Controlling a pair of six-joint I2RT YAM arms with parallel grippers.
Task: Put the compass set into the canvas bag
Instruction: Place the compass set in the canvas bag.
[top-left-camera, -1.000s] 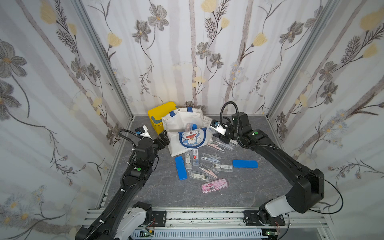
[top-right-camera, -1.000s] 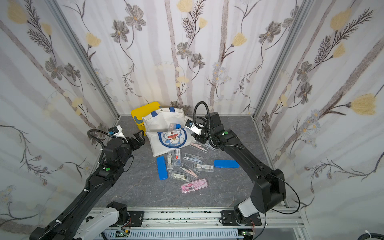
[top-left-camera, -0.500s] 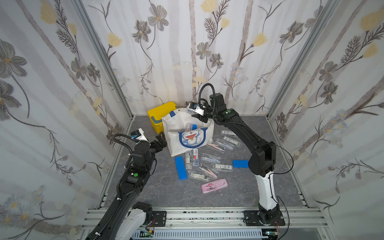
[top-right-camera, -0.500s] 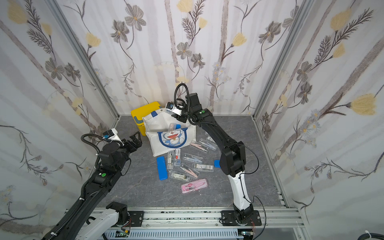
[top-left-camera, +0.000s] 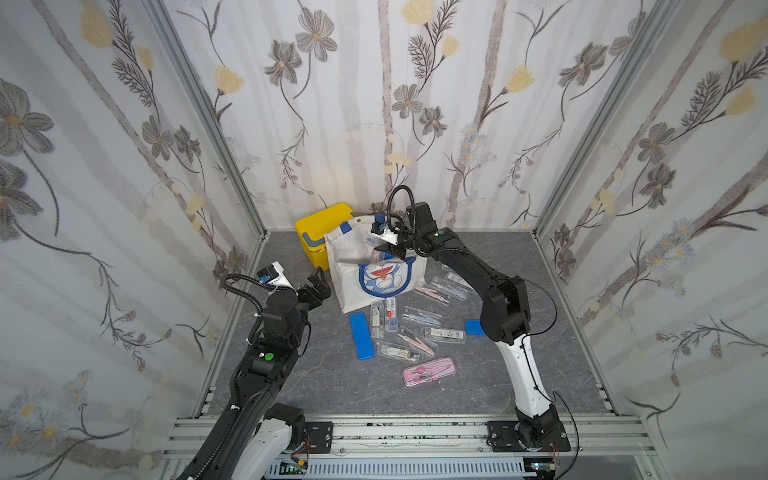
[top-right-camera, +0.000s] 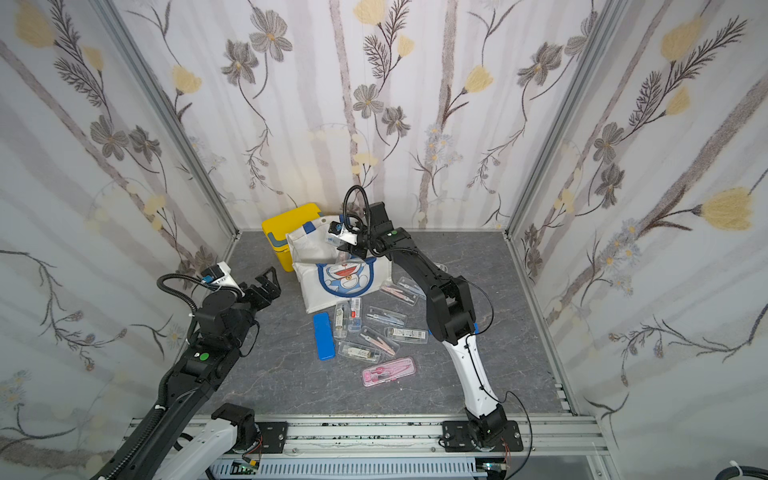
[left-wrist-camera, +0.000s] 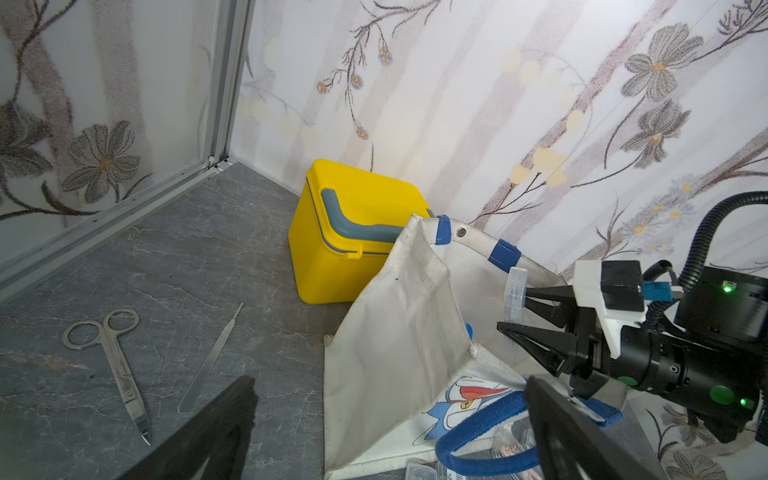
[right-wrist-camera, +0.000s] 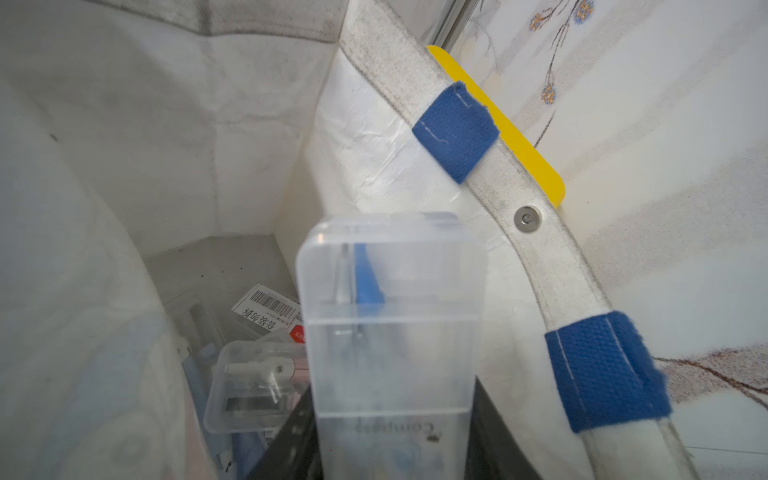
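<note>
right gripper is clamping clear compass set above canvas bag (mouth gaping) | left gripper is hanging spread wide beside bag, gripping nothing

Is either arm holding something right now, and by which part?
The right tool grips a clear compass case by one end; the left tool holds nothing.

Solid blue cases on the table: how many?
2. One solid blue case lies in front of the canvas bag, beside the clear cases; the other shows half hidden behind the right arm. More may be hidden.
</note>
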